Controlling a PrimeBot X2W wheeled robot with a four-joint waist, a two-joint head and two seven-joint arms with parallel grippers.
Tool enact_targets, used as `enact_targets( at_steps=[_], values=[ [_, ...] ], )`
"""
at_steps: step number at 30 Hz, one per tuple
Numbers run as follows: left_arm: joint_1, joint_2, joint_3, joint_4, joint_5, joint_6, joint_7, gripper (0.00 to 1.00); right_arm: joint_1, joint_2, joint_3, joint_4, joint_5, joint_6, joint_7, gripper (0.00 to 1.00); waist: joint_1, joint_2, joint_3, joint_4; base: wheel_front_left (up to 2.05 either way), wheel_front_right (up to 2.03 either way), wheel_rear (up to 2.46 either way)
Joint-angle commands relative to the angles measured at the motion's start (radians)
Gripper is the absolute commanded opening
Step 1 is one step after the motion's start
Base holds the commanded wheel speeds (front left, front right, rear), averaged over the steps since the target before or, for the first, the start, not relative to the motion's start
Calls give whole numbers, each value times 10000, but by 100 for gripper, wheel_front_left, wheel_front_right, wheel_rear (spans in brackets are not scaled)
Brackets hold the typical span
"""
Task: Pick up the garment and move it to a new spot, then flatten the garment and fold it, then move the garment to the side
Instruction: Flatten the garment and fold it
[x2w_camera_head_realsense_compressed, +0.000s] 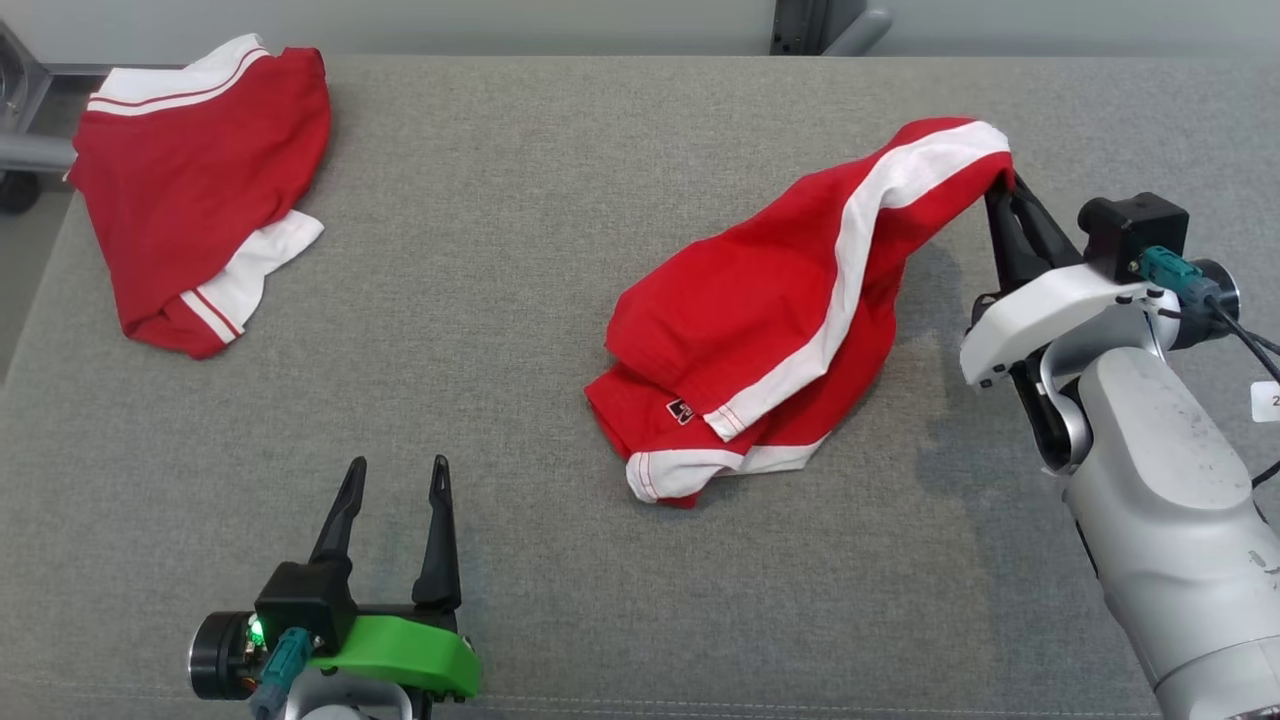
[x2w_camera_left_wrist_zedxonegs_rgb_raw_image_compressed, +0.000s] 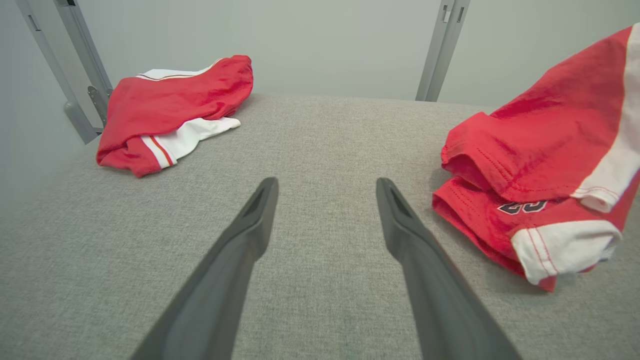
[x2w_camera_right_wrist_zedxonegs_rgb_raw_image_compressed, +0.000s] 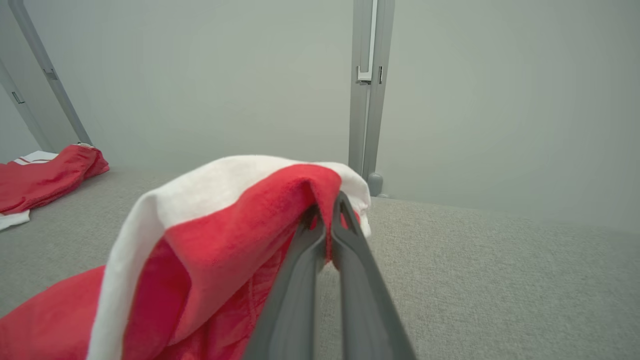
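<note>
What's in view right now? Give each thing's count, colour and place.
table: one, grey fabric top, before the robot
held garment: one, red with white stripe, right of centre, one end lifted, rest bunched on the table
second garment: one, red and white, crumpled at the table's far left corner
metal uprights: at least two, grey, behind the table
left gripper: one, dark fingers, open, near left, clear of both garments
right gripper: one, dark fingers, shut on the held garment's raised end

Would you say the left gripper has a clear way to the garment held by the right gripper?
Probably yes: the left gripper is open, only bare table lies between it and the garment, and the right gripper pinches the garment's far end.
</note>
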Motion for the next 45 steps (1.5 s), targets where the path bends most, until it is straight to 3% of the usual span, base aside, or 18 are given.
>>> enact_targets(
  at_steps=[1, 12, 18, 23, 30, 36, 37, 38, 39, 40, 45],
  values=[
    [-21, 12, -15, 15, -82, 69, 5, 100, -221, -32, -123, 101, -140, -3, -30, 0, 0, 95, -62, 100, 0, 0, 0],
    [315, 10, 110, -32, -84, 133, 5, 100, 149, 398, -726, -1383, -795, -3, -30, 0, 0, 95, -444, -119, 0, 0, 0],
    [438, 12, 20, -59, -87, 49, 7, 100, 1476, 735, -28, -2111, -752, -3, -30, 0, 0, 95, -513, -626, 0, 0, 0],
    [389, 12, -101, -56, -99, 63, 5, 100, 2516, 832, -392, -2816, -893, -3, -30, 0, 0, 95, -493, -951, 0, 0, 0],
    [212, 12, -106, 2, -52, 12, 5, 100, 3619, 928, -1116, -2485, -1677, -3, -30, 0, 0, 95, -343, -1124, 0, 0, 0],
    [48, 12, -198, 59, 33, -71, 5, 100, 3594, 1165, -2065, -2084, -2186, -3, -30, 0, 0, 95, -224, -1170, 0, 0, 0],
    [21, 12, -231, 70, 42, -86, 5, 100, 3486, 1193, -2138, -2009, -2233, -3, -30, 3, 0, 95, -212, -1178, 0, 0, 0],
    [3, 12, -261, 78, 39, -90, 5, 100, 3395, 1209, -2202, -1930, -2299, -3, -30, 31, 0, 95, -205, -1183, 0, 0, 0],
    [-16, 12, -291, 95, 35, -95, 5, 100, 3345, 1222, -2254, -1835, -2410, -3, -30, 87, 0, 95, -204, -1185, 0, 0, 0],
    [-34, 12, -320, 110, 34, -88, 5, 100, 3291, 1243, -2301, -1749, -2494, -3, -30, 100, 0, 95, -205, -1183, 0, 0, 0],
    [-95, 12, -329, 151, 2, -74, 5, 100, 3185, 1295, -2601, -1763, -2623, -3, -30, 100, 0, 95, -238, -1144, 0, 0, 0]
  ],
)
